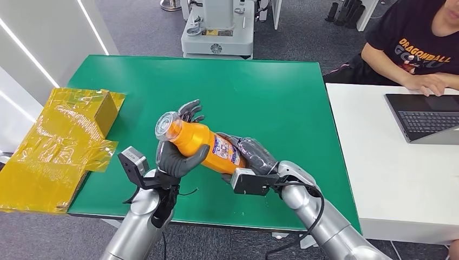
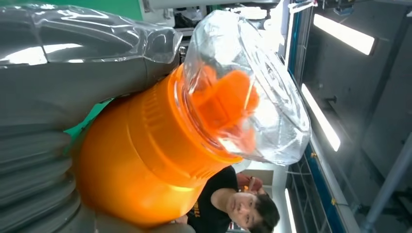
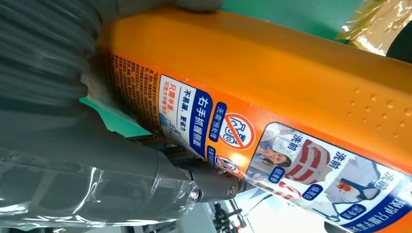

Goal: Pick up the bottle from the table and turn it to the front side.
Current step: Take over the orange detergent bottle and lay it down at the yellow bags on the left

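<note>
I hold the orange bottle (image 1: 201,144) in both my hands, lifted off the green table (image 1: 281,97) near its front edge. My left hand (image 1: 176,154) wraps the end by the clear cap (image 1: 166,125), thumb across the body. My right hand (image 1: 254,154) grips the base end, where the printed label (image 3: 272,150) faces up. The bottle lies tilted, cap toward the left. Crumpled yellow film (image 1: 54,146) lies over the table's left edge.
</note>
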